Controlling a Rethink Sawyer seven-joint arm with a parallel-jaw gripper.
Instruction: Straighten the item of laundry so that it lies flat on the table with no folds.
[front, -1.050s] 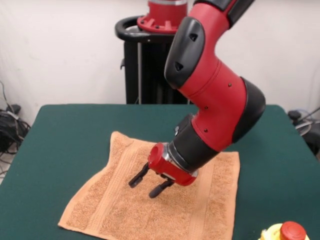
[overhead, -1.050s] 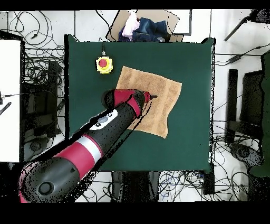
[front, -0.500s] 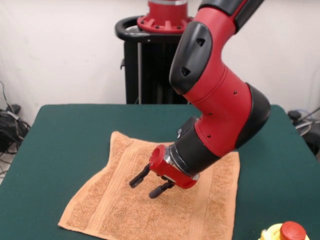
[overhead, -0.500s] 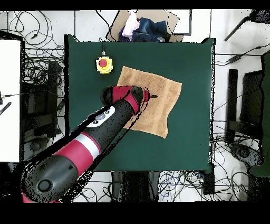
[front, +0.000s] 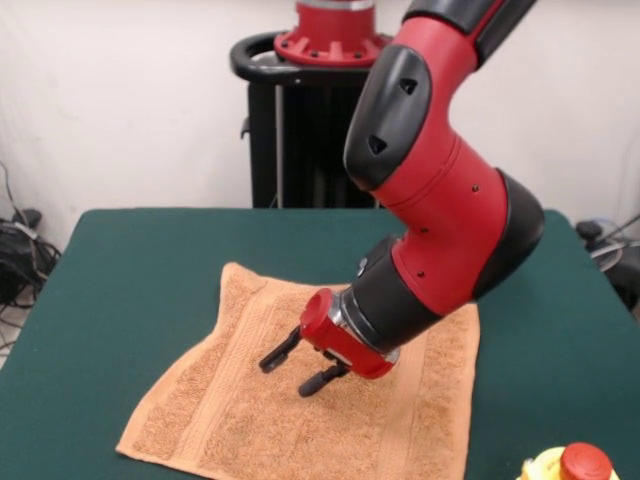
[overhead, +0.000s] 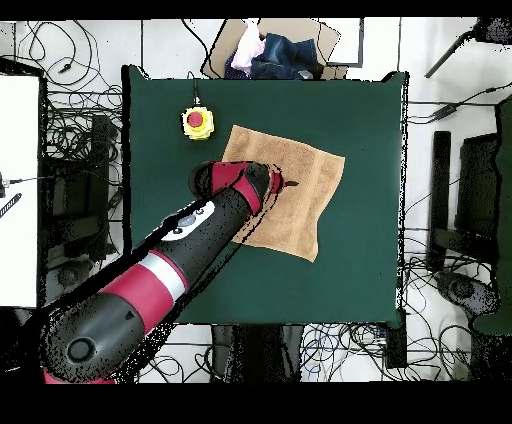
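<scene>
The orange-tan towel (front: 250, 410) (overhead: 300, 185) lies spread flat on the green table (front: 130, 270) (overhead: 360, 120), with band stripes along two sides. No fold shows on the part I can see; the arm hides part of it. My gripper (front: 292, 372) (overhead: 284, 185) hangs a little above the towel's middle, tilted toward the left of the front view. Its two black fingers (front: 280, 351) stand apart, open, with nothing between them.
A yellow box with a red button (front: 570, 465) (overhead: 198, 122) sits on the table near the towel's corner. A cardboard box with clothes (overhead: 265, 50) lies beyond the table edge in the overhead view. Cables cover the floor around the table.
The arm's upper links have shifted slightly to the right in the front view. The gripper has stayed nearly in place above the towel. The towel has not moved.
</scene>
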